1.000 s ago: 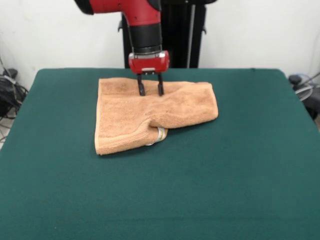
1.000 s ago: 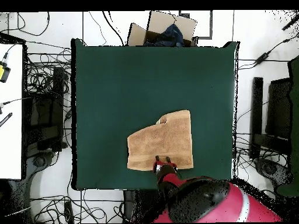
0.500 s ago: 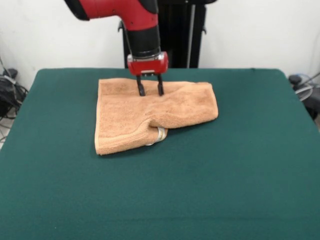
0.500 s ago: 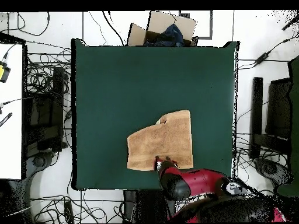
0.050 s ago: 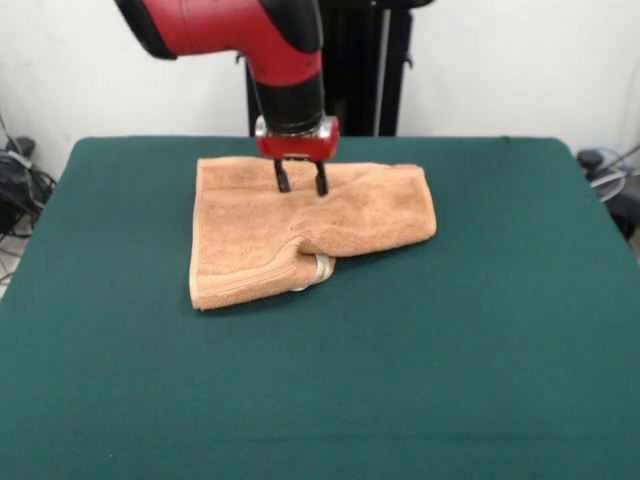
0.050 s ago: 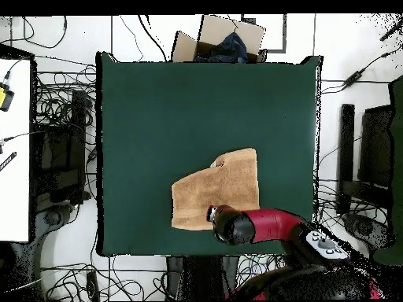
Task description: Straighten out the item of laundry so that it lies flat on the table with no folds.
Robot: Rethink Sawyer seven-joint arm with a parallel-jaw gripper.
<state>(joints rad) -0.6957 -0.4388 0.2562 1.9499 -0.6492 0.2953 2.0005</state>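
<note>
Peach-orange terry towel (image 5: 300, 225) on green felt counter (image 5: 420, 350), toward its far side in front view, partly folded: one side doubled over, lower edge stepped. White care tag (image 5: 322, 268) pokes out at the step. Tool (image 5: 300, 183) of red-and-black arm (image 5: 250, 40) over towel's far edge, two dark prongs spread, tips down at cloth; contact unclear. Overhead view: arm covers towel's corner nearest base.

Light: bright, even and diffuse from above.
Shadows: faint, soft under the towel (image 5: 300, 225) on the counter (image 5: 480, 330).
Glare: none.
Focus: front view was slightly soft.
</note>
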